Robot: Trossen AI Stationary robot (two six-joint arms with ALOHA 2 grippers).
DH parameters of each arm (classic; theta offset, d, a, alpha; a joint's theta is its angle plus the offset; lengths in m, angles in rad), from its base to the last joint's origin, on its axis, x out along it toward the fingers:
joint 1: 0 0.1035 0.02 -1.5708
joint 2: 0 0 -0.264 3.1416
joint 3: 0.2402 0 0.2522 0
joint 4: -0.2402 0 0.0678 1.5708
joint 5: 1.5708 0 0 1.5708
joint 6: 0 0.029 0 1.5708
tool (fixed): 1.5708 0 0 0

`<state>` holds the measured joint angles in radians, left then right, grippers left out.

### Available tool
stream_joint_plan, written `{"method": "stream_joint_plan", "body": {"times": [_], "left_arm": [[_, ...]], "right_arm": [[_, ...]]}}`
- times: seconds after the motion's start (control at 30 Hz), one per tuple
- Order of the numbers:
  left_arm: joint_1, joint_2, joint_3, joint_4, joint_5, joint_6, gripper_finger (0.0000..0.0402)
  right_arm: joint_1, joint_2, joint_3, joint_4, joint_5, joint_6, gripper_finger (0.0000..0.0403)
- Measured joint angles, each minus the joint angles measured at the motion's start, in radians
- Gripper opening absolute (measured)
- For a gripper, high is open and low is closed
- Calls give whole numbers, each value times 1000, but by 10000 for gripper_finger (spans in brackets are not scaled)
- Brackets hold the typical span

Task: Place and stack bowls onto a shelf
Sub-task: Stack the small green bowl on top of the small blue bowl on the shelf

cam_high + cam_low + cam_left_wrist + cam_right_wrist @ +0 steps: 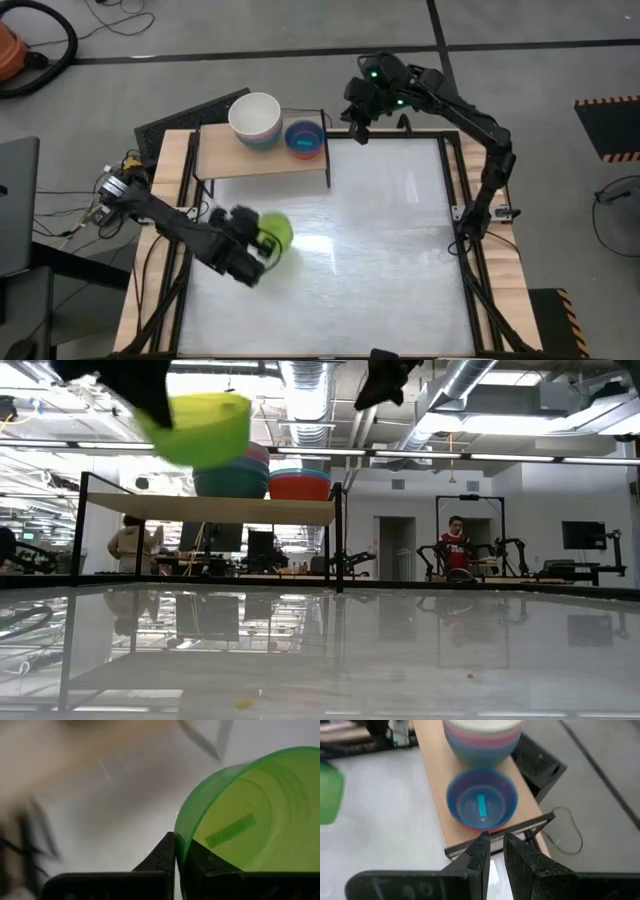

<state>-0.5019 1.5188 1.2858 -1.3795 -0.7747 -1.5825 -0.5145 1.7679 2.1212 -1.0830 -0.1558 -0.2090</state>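
My left gripper (258, 245) is shut on the lime bowl (277, 231) and holds it over the table's left half, in front of the shelf (225, 160). In the low view the lime bowl (200, 428) hangs high above the tabletop, about level with the bowls on the shelf (210, 509). Two stacks stand on the board: one topped by the cream-white bowl (255, 117), one topped by the blue-grey bowl (481, 802) over a red one (300, 486). My right gripper (495, 847) hovers by the shelf's right end, empty, its fingers a narrow gap apart. My left gripper pinches the lime bowl's rim (179, 836), with one finger (202, 862) inside the bowl and the other (162, 857) outside against the wall. The bowl is lifted clear of the table and tilted, its opening turned toward the wrist camera.
The white tabletop (390, 250) lies open to the right of and in front of the shelf. The shelf's thin black legs (338, 540) stand at the table's far left. A laptop (15, 205) and cables lie off the left edge. A person (455, 545) stands far back in the room.
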Motion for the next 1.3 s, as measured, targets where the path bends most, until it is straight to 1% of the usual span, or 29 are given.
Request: {"method": "stream_joint_plan", "body": {"times": [0.1, 0.13, 0.17, 0.2, 0.27, 0.33, 0.43, 0.5, 0.53, 0.6, 0.7, 0.87, 1.0, 1.07, 1.13, 1.2, 1.3], "left_arm": [[53, -3, 95, -178, -219, -47, 0], [72, -4, 124, -193, -296, -45, 0], [99, -5, 148, -187, -364, 5, 0], [126, -8, 171, -169, -424, 71, 0], [180, -7, 222, -134, -509, 210, 0], [238, -1, 270, -84, -587, 364, 0], [305, 2, 321, 4, -698, 605, 0], [342, 2, 347, 80, -780, 758, 0], [358, 2, 363, 104, -795, 817, 0], [395, 2, 407, 122, -794, 898, 0], [439, -1, 459, 122, -800, 929, 0], [476, 2, 536, 124, -796, 976, 0], [494, 1, 600, 191, -797, 1046, 0], [493, 1, 638, 253, -795, 1114, 0], [494, 1, 674, 350, -769, 1209, 0], [504, 0, 707, 460, -698, 1330, 0], [525, 0, 728, 663, -574, 1554, 0]], "right_arm": [[13, -37, 0, 60, 1, 34, 81], [22, -49, 0, 87, 2, 41, 82], [32, -59, 0, 111, 2, 41, 82], [45, -68, 0, 138, 4, 38, 82], [81, -79, 0, 199, 5, 16, 82], [123, -88, 0, 254, 32, -20, 81], [198, -103, 0, 317, 120, -122, 82], [247, -105, 0, 353, 203, -190, 82], [271, -105, 0, 366, 252, -222, 82], [310, -104, 0, 392, 336, -281, 82], [346, -97, 0, 435, 406, -330, 82], [352, -80, 0, 464, 418, -316, 82], [338, -69, -2, 481, 420, -289, 82], [336, -63, -1, 513, 421, -289, 82], [337, -62, 0, 545, 423, -288, 82], [341, -61, 0, 584, 423, -288, 82], [346, -61, 0, 640, 423, -288, 82]]}}
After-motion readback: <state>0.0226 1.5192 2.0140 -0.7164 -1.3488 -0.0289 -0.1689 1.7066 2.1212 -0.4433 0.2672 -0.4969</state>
